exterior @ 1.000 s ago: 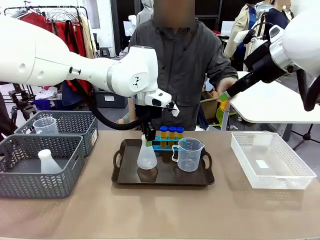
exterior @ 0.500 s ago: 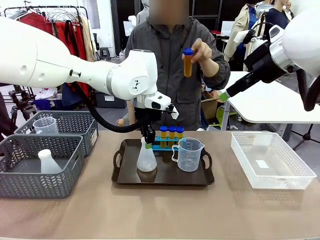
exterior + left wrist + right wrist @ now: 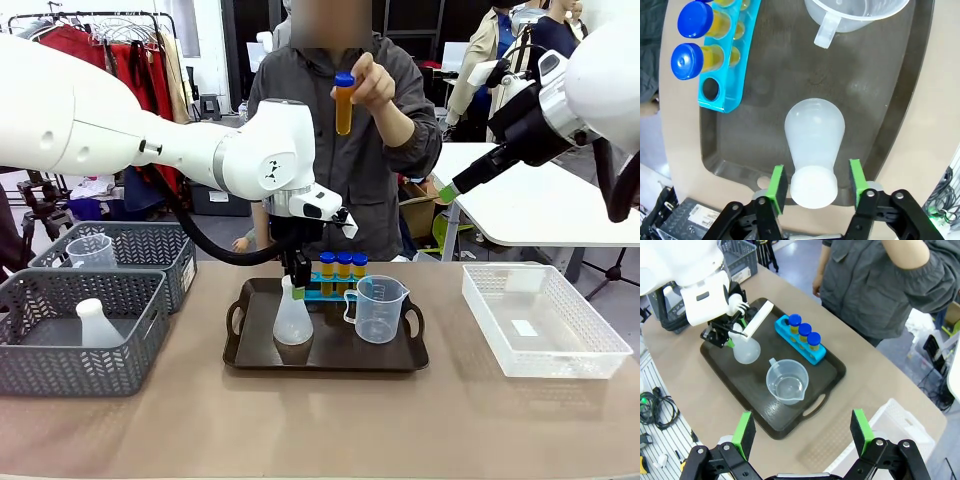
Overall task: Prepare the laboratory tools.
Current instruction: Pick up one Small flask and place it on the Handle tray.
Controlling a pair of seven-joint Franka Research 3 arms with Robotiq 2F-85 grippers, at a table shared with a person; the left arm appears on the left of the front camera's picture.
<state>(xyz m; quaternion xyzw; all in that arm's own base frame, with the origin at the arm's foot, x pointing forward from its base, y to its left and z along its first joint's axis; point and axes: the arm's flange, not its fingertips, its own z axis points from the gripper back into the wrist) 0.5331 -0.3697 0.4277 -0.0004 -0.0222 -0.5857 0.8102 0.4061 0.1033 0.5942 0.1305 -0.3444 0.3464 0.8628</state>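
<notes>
Right, from the front I count one flask point(image 3: 293, 318) and one beaker point(image 3: 377, 309) standing on the dark tray point(image 3: 325, 355), with a blue rack point(image 3: 332, 290) behind them carrying three yellow tubes point(image 3: 343, 267). A fourth tube point(image 3: 343, 104) is up in the person's hand point(image 3: 372, 82), well above the surface point(image 3: 320, 420). My left tool point(image 3: 297, 284) hangs at the flask's neck. Two grey baskets point(image 3: 90, 320) sit at my left, one with a second flask, the other with a second beaker, and one white basket point(image 3: 545, 320) sits at my right.

On the left wrist camera I see what the front hides: the left tool point(image 3: 814, 185) stands with its green pads point(image 3: 776, 182) just clear of the flask point(image 3: 814, 142) neck on both sides, so it is loosened, not gripping. One rack point(image 3: 725, 70) hole is bare beside two capped tubes point(image 3: 695, 60); the beaker point(image 3: 850, 15) lies at the top edge.

On the right wrist camera the right tool point(image 3: 802, 432) is spread wide with nothing in it, high above the tray point(image 3: 772, 385). It shows the rack point(image 3: 800, 346) with three tubes point(image 3: 804, 335), the beaker point(image 3: 786, 381), the flask point(image 3: 746, 350) and the person's sleeve point(image 3: 880, 285).
</notes>
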